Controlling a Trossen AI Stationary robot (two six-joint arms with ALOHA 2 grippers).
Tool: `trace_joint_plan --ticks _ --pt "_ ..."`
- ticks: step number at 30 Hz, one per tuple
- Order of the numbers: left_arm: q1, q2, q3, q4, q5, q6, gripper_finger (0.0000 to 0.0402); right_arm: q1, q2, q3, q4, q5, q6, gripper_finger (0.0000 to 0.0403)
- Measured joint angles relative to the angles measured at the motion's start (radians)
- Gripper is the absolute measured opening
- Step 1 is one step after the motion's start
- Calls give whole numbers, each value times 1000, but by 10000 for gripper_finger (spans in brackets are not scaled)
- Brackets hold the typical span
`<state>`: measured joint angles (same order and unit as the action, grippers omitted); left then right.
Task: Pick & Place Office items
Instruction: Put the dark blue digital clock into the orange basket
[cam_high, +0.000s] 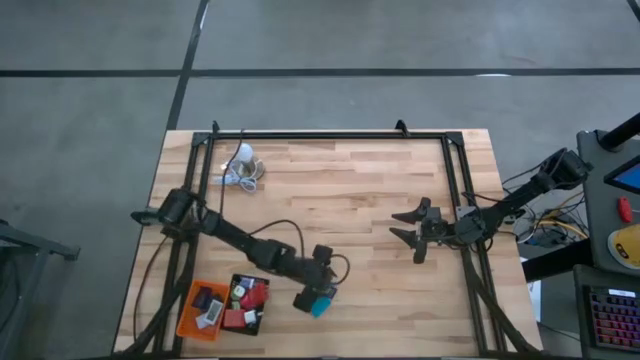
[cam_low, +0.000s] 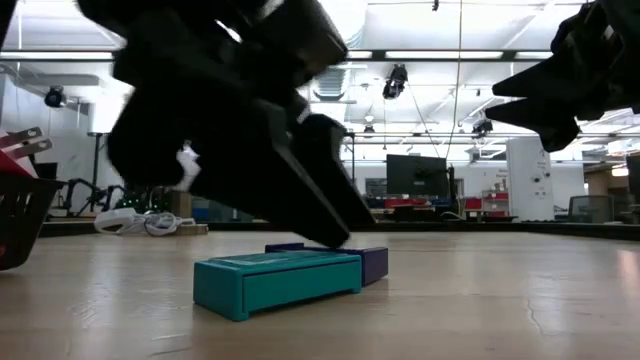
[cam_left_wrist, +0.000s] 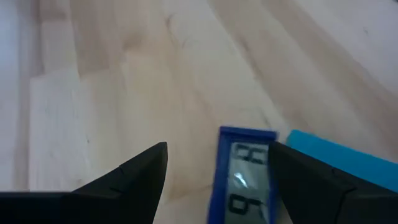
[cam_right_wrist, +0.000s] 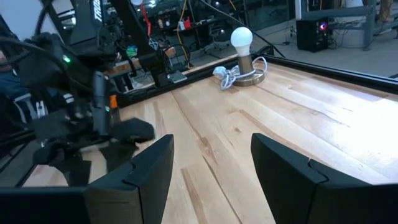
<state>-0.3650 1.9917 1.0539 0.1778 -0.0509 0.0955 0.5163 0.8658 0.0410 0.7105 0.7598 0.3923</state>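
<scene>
Left gripper (cam_high: 318, 297) low at desk (cam_high: 360, 200) 7 o'clock, jaws released, straddling blue digital clock (cam_left_wrist: 242, 174); teal block (cam_low: 277, 281) touching alongside. Trays at 8 o'clock. Right gripper (cam_high: 408, 229) at 3 o'clock, jaws apart, grasping nothing.

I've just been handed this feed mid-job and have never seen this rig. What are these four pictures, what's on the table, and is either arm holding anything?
Two dark robot arms work at a wooden table. One picture looks straight down from above, one looks level across the tabletop, and two come from cameras on the arms' wrists.

The left gripper is low over a teal block and a small blue piece with a display. Its fingers are open on either side of the blue piece, so nothing is gripped. Beside it, an orange tray and a black tray hold small items.

The right gripper waits mid-table, open and empty. A white bulb with a cord sits at the far corner.
</scene>
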Motion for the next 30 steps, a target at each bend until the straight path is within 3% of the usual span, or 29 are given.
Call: trace_joint_plan --ticks 7,30 --pt "38 23 23 -23 82 -49 282 0 0 0 0 0 0 210" --pt "38 18 6 -56 43 -93 282 0 0 0 1 0 0 210"
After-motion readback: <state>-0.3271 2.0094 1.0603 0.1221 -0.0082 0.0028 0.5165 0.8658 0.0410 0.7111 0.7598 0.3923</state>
